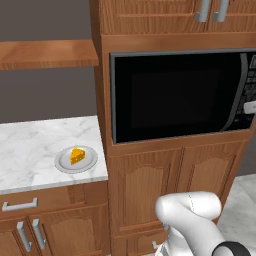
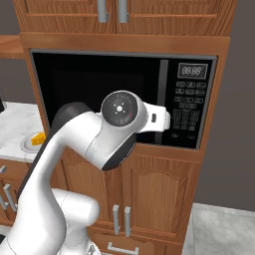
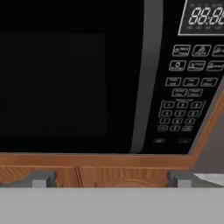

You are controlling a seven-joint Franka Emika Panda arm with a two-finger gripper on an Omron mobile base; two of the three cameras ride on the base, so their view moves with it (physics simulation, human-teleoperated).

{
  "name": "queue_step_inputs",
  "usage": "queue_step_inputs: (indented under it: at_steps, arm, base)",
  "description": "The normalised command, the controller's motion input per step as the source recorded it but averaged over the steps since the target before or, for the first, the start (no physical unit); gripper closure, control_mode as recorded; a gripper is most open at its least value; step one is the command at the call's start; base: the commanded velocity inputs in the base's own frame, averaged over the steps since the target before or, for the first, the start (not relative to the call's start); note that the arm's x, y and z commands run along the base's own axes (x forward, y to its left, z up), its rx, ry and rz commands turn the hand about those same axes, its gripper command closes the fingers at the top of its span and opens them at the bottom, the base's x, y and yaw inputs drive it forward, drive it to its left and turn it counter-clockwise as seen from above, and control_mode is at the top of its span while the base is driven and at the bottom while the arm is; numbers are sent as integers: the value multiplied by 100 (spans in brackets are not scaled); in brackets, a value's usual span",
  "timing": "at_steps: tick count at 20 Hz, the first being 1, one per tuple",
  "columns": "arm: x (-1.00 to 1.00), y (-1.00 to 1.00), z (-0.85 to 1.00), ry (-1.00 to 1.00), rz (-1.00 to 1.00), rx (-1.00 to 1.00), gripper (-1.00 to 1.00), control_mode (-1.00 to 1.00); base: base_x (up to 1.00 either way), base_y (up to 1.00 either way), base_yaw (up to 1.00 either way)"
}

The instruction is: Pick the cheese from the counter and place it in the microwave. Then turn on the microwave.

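A wood-fronted kitchen wall holds the microwave (image 1: 180, 95), door shut, set over lower cabinets (image 1: 175, 190). To its left runs the counter (image 1: 30, 145), where a plate (image 1: 64, 165) carries the cheese (image 1: 77, 155). The gripper (image 3: 111, 180) faces the microwave's handle (image 3: 146, 78) and buttons (image 3: 186, 92), jaws spread wide and empty. The cheese lies well off to the hand's left and lower, so the reach must swing left and down.
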Motion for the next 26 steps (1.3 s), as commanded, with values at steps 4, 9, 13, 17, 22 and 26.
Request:
queue_step_inputs:
  at_steps: [4,9,13,17,22,26]
  arm:
    - [6,0,3,0,0,0,-100,-100]
    - [14,0,1,0,-1,0,-100,-100]
    - [14,0,2,0,-1,0,-100,-100]
    - [14,0,0,0,0,0,-100,-100]
    - [15,0,0,-1,0,0,-100,-100]
    - [14,-1,0,-3,0,0,-100,-100]
  base:
    - [0,0,0]
    - [0,0,0]
    - [0,0,0]
    - [0,0,0]
    - [0,0,0]
    - [0,0,0]
